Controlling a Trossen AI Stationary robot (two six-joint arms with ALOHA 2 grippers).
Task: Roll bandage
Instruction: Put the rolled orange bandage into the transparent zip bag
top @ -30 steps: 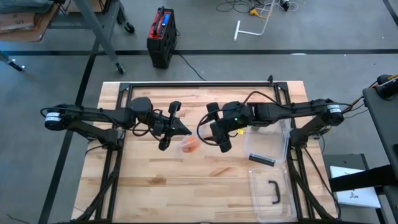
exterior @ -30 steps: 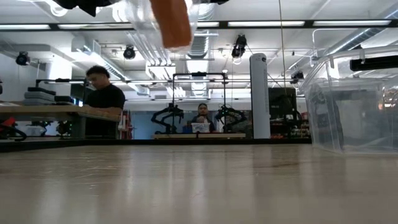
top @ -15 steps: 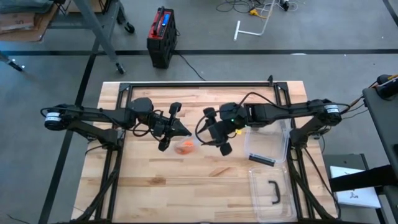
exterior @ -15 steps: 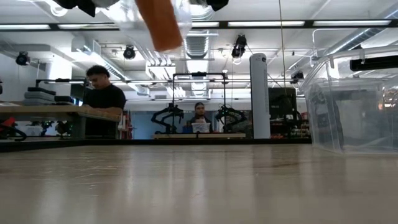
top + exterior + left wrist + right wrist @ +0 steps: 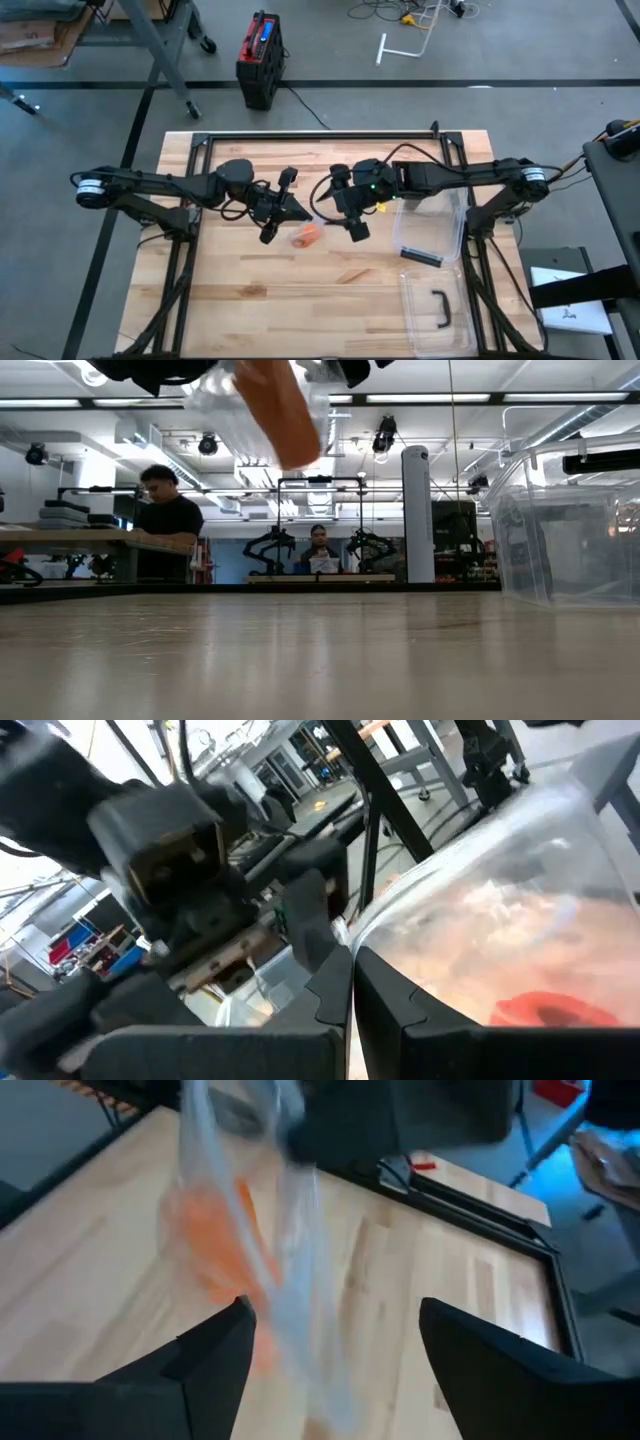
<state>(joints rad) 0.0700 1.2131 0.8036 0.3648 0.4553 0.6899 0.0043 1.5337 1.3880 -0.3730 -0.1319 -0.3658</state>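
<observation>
Wooden table (image 5: 250, 290) below left end effector (image 5: 283, 211) clamping unlabelled bag (image 5: 306, 235)

We see even, bright overhead light in high view; soft short shadows under arms on wooden table (image 5: 250, 280). In low view we note ceiling light strips (image 5: 420, 398) glaring, near tabletop out of focus. We find right wrist view heavily motion-blurred: clear bag (image 5: 250, 1230) smeared, orange bandage (image 5: 215, 1250) mere streak; bluish glare at corner.
</observation>
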